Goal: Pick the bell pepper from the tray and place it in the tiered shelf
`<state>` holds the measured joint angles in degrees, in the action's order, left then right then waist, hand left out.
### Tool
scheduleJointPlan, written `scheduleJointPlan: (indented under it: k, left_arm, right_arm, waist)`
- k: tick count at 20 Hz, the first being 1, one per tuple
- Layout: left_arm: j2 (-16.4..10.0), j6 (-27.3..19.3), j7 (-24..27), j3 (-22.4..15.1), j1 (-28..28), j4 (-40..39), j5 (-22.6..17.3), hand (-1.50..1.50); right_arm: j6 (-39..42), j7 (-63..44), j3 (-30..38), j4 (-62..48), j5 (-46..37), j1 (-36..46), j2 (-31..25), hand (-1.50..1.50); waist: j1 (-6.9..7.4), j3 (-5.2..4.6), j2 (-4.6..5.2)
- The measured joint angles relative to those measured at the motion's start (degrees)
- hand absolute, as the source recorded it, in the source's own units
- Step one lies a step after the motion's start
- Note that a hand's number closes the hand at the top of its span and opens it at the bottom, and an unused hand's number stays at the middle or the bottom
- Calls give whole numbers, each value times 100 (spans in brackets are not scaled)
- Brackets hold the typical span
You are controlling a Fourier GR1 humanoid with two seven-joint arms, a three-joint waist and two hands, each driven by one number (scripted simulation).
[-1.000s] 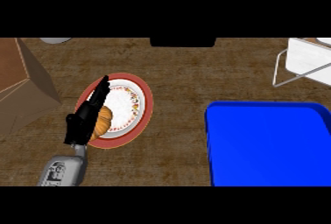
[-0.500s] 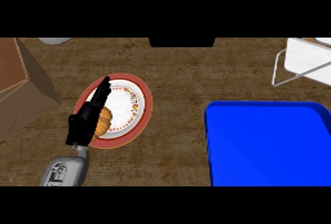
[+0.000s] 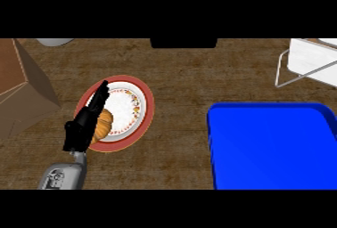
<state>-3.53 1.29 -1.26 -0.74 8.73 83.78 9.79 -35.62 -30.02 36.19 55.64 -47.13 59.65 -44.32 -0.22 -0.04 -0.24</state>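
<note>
The blue tray (image 3: 273,147) lies at the right, and no bell pepper shows on the part of it I can see. At the top right corner stands the white tiered shelf (image 3: 309,62) with its thin metal frame. My left hand (image 3: 85,122) comes in from the lower left, fingers straight. It lies over the left rim of a red-edged white plate (image 3: 128,104), next to a brown croissant (image 3: 104,127) on that plate. Whether the hand touches the croissant cannot be told. My right hand is out of view.
A brown box (image 3: 20,98) fills the left edge. A pale round object (image 3: 56,41) sits at the top left and a black block (image 3: 183,42) at the top middle. Bare wooden counter (image 3: 181,133) separates plate and tray.
</note>
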Motion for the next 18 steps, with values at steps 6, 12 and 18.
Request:
scheduleJointPlan:
  k: [6,12,18]
  left_arm:
    - [-71,42,3,112,-64,-9,-76,0]
    - [-100,-7,3,206,-142,13,-99,0]
    - [-74,-49,-50,210,-162,52,-91,0]
  right_arm:
    - [778,-1203,352,1090,47,-546,-387,-150]
    - [2154,-1879,1159,2244,617,-1756,-760,-150]
    - [3612,-2093,2386,3570,1487,-3061,-810,-150]
  waist:
    - [-132,-5,-38]
    - [-302,2,-71]
    - [-364,6,-76]
